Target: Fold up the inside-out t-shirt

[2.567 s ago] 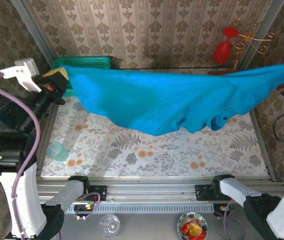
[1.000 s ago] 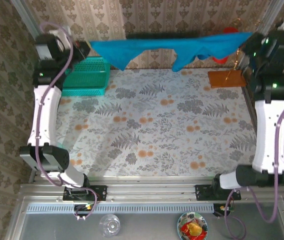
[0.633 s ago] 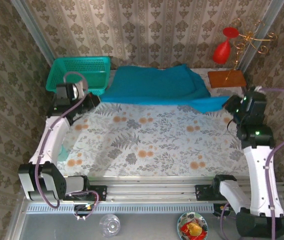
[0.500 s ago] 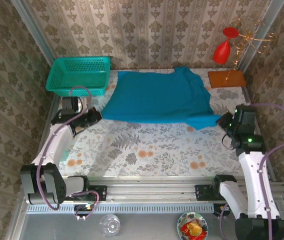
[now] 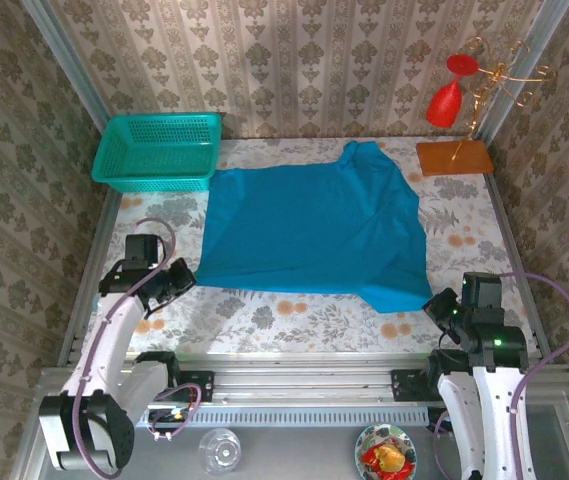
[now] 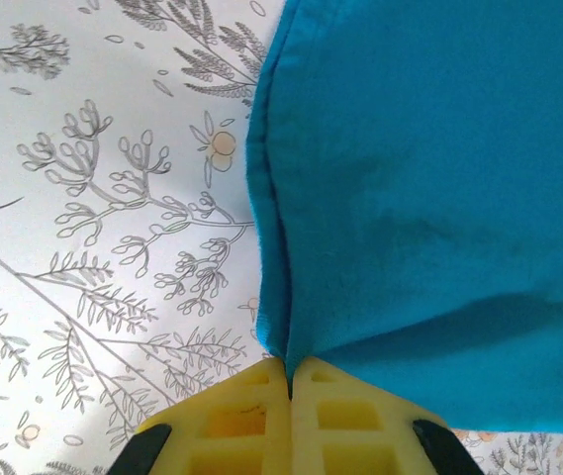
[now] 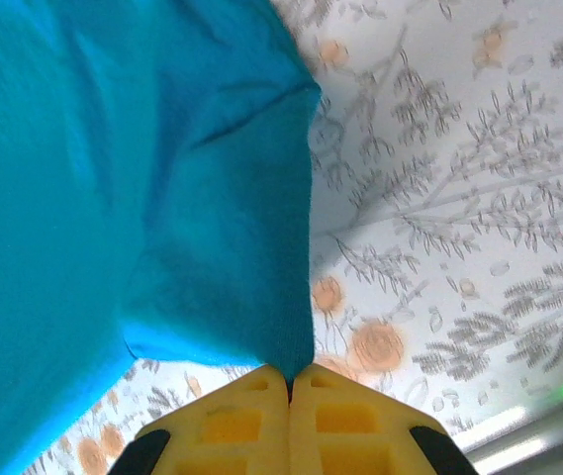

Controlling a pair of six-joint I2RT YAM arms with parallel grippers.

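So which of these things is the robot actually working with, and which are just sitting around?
In the job: t-shirt, spread flat; left gripper and right gripper, each shut on a near corner of it.

Just lying about: teal basket, red goblet, gold wire stand, clear glass, bowl of colourful bits.

Top camera: fixed high behind the arm bases (image 5: 164,368), looking down on the whole surface (image 5: 294,320). Wrist cameras: mounted close behind the left end effector (image 6: 290,371) and right end effector (image 7: 290,376), facing forward past them. Shared with the top view: the t-shirt (image 5: 314,225) corners just ahead of each, and adjoining surface.
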